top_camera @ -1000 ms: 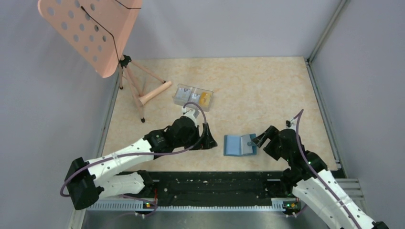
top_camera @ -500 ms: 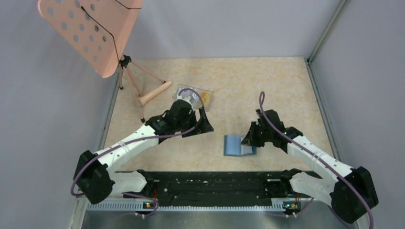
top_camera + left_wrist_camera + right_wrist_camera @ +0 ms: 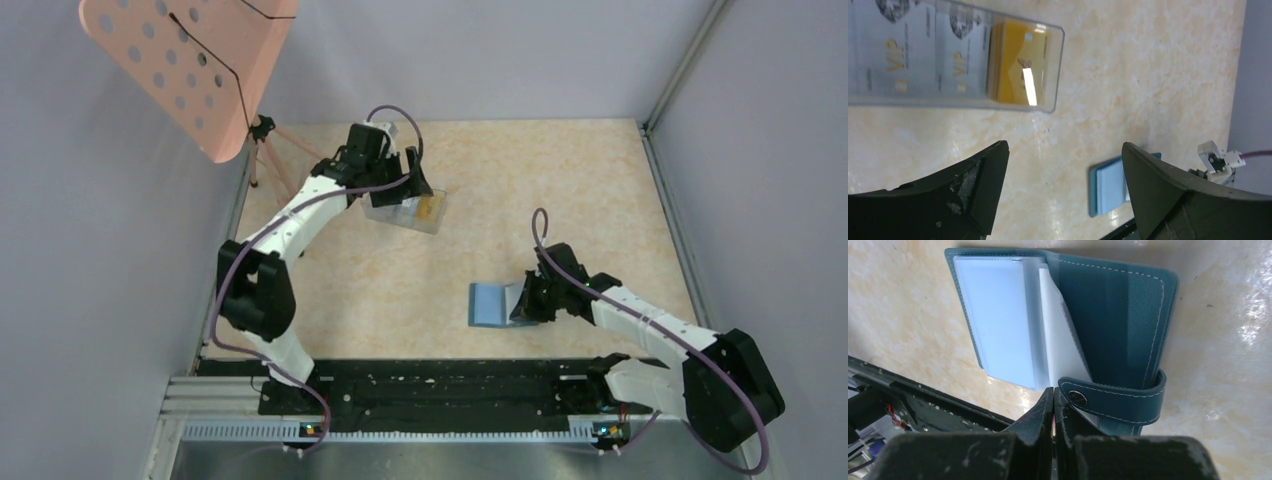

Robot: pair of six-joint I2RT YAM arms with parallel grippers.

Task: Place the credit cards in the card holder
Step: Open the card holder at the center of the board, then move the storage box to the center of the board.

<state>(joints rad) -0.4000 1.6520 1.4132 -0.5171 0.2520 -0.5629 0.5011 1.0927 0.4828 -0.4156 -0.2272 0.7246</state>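
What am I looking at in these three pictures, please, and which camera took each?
Two robot arms are bolted at a table's near edge. One picture looks down from above; the others come from a camera on each wrist. A clear box holds an orange card and grey cards; the left end effector hovers open near it, holding nothing. An open blue wallet lies nearer the arms; the right end effector is shut, its tips at the wallet's strap. A pink music stand stands far left.

Light bright, even, from overhead | shadows soft, faint | glare: white streak on orange card, sheen on bench | my right pincer dark, slightly soft up close
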